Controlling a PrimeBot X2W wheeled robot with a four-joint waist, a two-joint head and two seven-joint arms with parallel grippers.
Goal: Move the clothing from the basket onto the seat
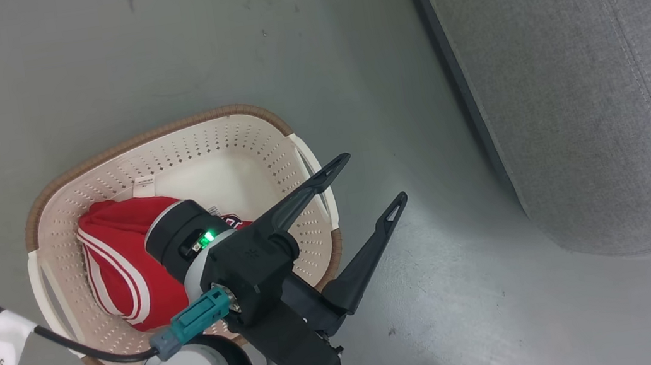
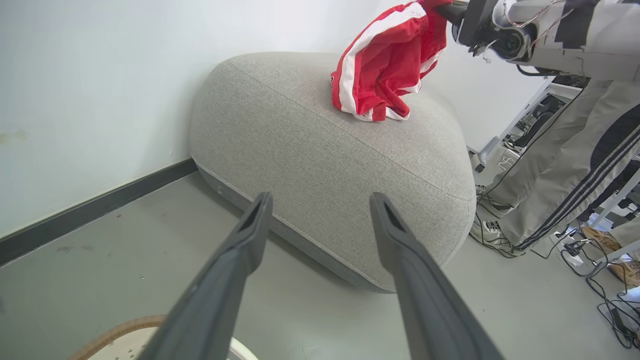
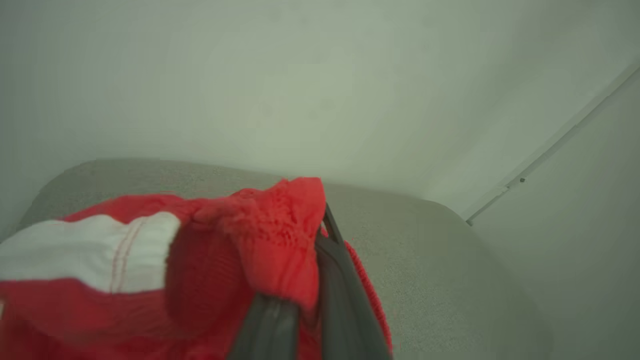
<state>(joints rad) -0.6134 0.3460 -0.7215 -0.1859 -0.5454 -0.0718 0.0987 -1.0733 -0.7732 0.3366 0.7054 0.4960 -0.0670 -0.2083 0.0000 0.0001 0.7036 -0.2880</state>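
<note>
A lab or test room: bare grey floor (image 2: 100, 280), plain white wall (image 2: 100, 75), loose cables (image 2: 606, 300) trailing underfoot.

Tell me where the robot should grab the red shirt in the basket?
Probably pinch the jersey by its raised, bunched fold, coming straight down with the open left gripper. The walls of the basket ring it, blocking any sideways approach.

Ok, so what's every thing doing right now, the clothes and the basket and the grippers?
shorts, held up by the right gripper, bottom touching the seat
jersey, crumpled in the basket
basket, upright on the floor, jersey inside
seat, shorts' bottom on top
left gripper, open and empty, over the basket's rim
right gripper, shut on the shorts
</note>
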